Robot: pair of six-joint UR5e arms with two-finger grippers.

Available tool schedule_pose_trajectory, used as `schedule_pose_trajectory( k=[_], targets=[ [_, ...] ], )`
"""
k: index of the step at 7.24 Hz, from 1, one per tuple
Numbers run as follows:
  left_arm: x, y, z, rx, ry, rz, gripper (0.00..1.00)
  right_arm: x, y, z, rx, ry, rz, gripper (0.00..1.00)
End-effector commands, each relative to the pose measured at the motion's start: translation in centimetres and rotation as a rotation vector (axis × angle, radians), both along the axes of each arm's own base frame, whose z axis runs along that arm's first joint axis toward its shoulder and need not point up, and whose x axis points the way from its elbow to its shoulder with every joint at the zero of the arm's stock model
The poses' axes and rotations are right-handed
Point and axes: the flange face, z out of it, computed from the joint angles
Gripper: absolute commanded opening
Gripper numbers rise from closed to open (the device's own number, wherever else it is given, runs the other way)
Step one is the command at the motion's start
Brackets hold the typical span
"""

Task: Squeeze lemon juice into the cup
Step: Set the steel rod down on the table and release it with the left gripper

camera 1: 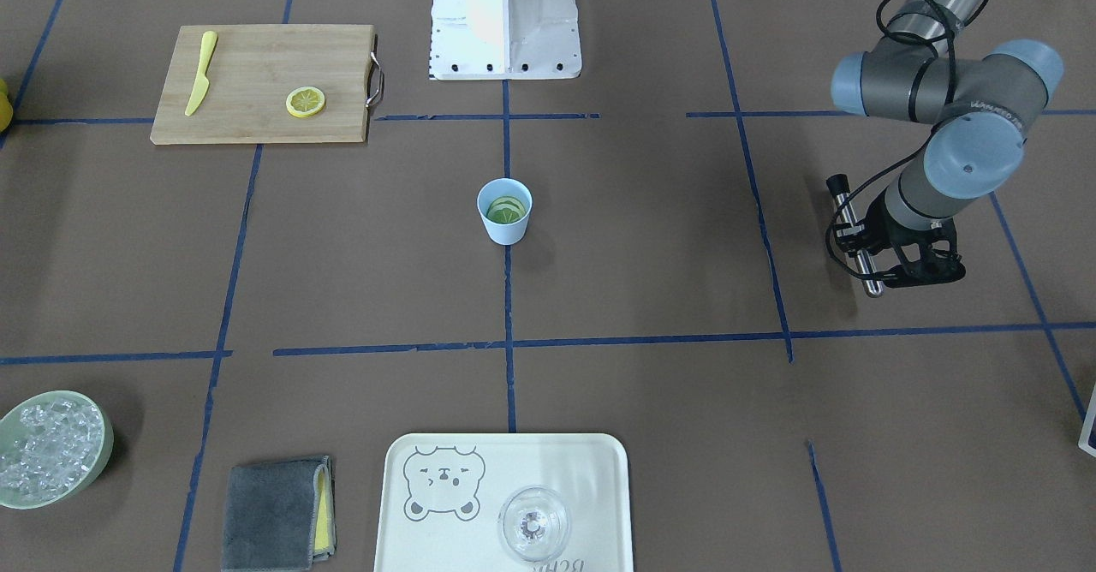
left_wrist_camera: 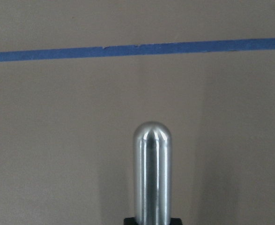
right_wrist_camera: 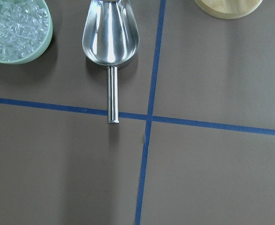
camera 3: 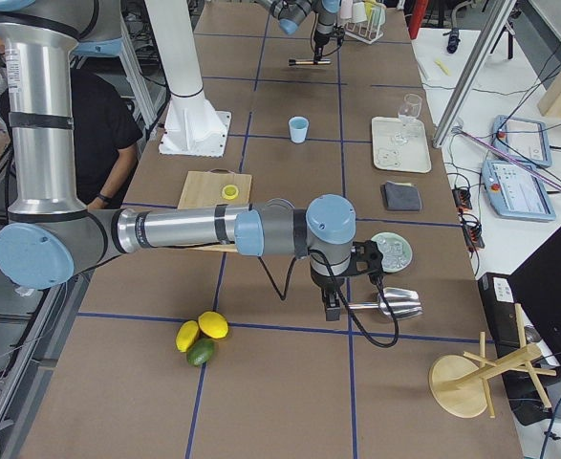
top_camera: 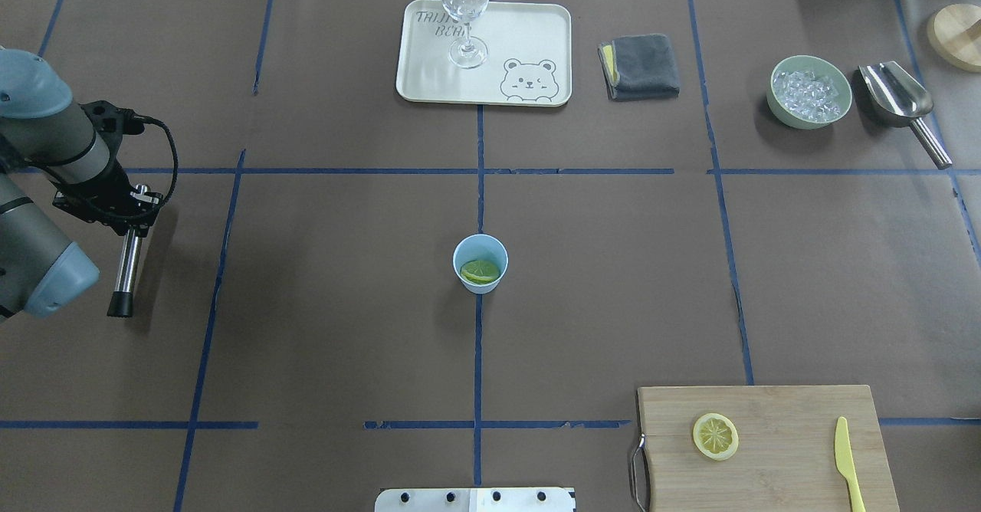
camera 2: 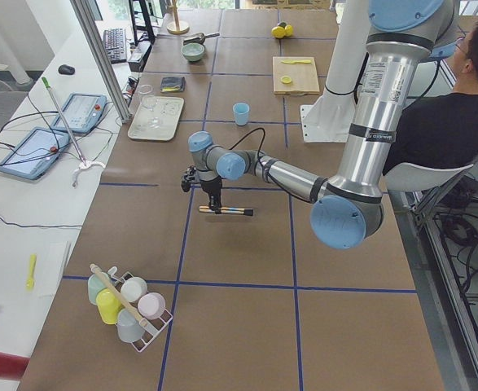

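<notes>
Cup (top_camera: 480,263): light blue, upright, centre of the overhead frame, standing on a blue tape line

Lime slice (top_camera: 480,270): inside the cup, tilted against its wall

Lemon slice (top_camera: 715,436): flat on the cutting board (top_camera: 782,420), lower right, apart from the yellow knife (top_camera: 849,462)

Left gripper (top_camera: 132,219): left edge of the overhead frame, fingers pressed together on a metal rod (top_camera: 125,267) held roughly level above the table, well apart from the cup

Right gripper (camera 3: 331,304): seen only in the right side view, near a steel scoop (right_wrist_camera: 110,35) and a bowl of ice (right_wrist_camera: 36,57); cannot tell whether spread or pressed together
</notes>
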Motion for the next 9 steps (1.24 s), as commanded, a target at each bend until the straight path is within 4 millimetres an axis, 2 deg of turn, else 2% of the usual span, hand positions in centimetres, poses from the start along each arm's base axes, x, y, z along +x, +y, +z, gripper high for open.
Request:
schedule_pose_trajectory(
  k=[1, 2, 3, 4, 5, 6, 7, 8, 9],
  targets=[
    [0.0, 0.0, -0.4, 0.008, 0.002, -0.001, 1.0, 0.0, 0.0, -0.1, 0.001, 0.001, 0.001, 1.0],
    [0.0, 0.0, -0.9, 0.018, 0.007, -0.002, 1.0, 0.0, 0.0, -0.1, 0.0, 0.0, 0.001, 1.0],
    [0.1, -0.7, -2.9, 0.043, 0.028, -0.01, 1.0, 0.0, 0.0, 0.1, -0.002, 0.0, 0.0, 1.0],
    [-1.0, -2.3, -4.5, 0.067, 0.044, -0.037, 1.0, 0.0, 0.2, 0.7, -0.01, -0.001, -0.006, 1.0],
    [-4.2, -4.7, -6.1, 0.129, 0.071, -0.069, 1.0, -0.1, 0.9, 1.9, -0.032, -0.01, -0.008, 1.0],
    [-7.6, -6.2, -6.8, 0.211, 0.092, -0.062, 1.0, -0.2, 2.1, 3.4, -0.067, -0.015, -0.005, 1.0],
    [-12.7, -7.9, -6.8, 0.291, 0.082, -0.051, 1.0, -0.2, 2.3, 3.7, -0.083, -0.016, 0.002, 1.0],
    [-17.9, -8.9, -6.2, 0.361, 0.059, -0.029, 1.0, -0.2, 2.3, 3.7, -0.081, -0.015, 0.0, 1.0],
    [-23.9, -8.5, -3.9, 0.392, 0.066, -0.003, 1.0, -0.2, 2.2, 3.6, -0.078, -0.014, 0.0, 1.0]
  ],
)
